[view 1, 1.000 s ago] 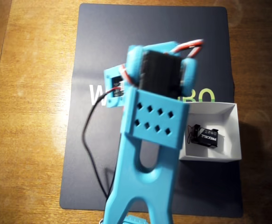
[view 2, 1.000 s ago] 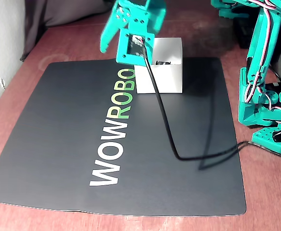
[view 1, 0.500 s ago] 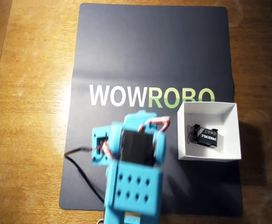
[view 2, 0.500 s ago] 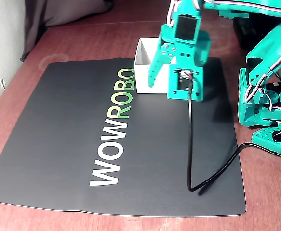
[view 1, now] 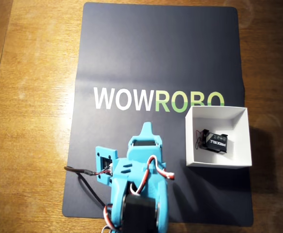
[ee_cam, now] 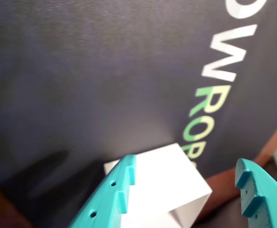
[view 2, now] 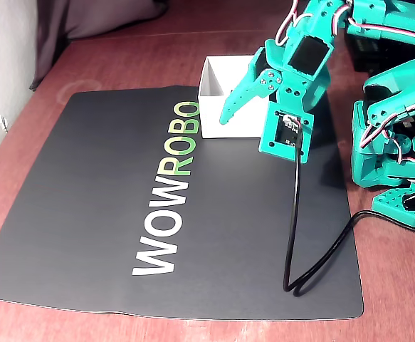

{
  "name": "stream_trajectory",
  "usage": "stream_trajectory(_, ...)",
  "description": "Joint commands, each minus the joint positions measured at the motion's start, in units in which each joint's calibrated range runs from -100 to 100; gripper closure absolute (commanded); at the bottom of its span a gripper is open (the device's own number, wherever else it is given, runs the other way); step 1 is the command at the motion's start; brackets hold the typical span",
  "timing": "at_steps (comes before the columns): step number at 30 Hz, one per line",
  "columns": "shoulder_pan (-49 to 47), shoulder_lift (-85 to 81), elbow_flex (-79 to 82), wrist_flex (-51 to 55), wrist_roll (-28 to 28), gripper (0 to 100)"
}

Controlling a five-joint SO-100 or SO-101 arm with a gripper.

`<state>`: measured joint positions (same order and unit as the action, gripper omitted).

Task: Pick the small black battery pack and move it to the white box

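The small black battery pack (view 1: 215, 141), with thin wires at its side, lies inside the white box (view 1: 218, 164) at the right edge of the mat in the overhead view. My teal gripper (view 1: 146, 127) hangs above the mat, left of the box and clear of it. In the wrist view the gripper (ee_cam: 186, 161) is open and empty, with the jaws wide apart. The white box (ee_cam: 171, 171) shows between and beyond them; the battery is hidden there. In the fixed view the gripper (view 2: 235, 107) hangs in front of the box (view 2: 218, 96).
A dark mat (view 1: 156, 48) printed WOWROBO covers the wooden table. A black cable (view 2: 292, 235) runs from the wrist camera down across the mat. More teal robot parts (view 2: 396, 121) stand at the right in the fixed view.
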<state>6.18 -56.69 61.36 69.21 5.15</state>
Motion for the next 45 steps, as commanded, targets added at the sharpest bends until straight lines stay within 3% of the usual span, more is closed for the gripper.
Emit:
stream_trajectory(1,0.0,-4.2,3.7,-3.7,0.3,76)
stream_trajectory(10,-0.7,-17.4,17.3,-8.6,3.0,76)
stream_trajectory(19,-0.7,-23.3,20.5,-7.8,3.4,76)
stream_trajectory(30,-1.0,-31.3,21.8,1.3,0.2,77)
stream_trajectory(35,-1.0,-34.6,23.8,2.2,-0.1,86)
stream_trajectory(45,-1.0,-40.7,29.3,2.2,-0.1,86)
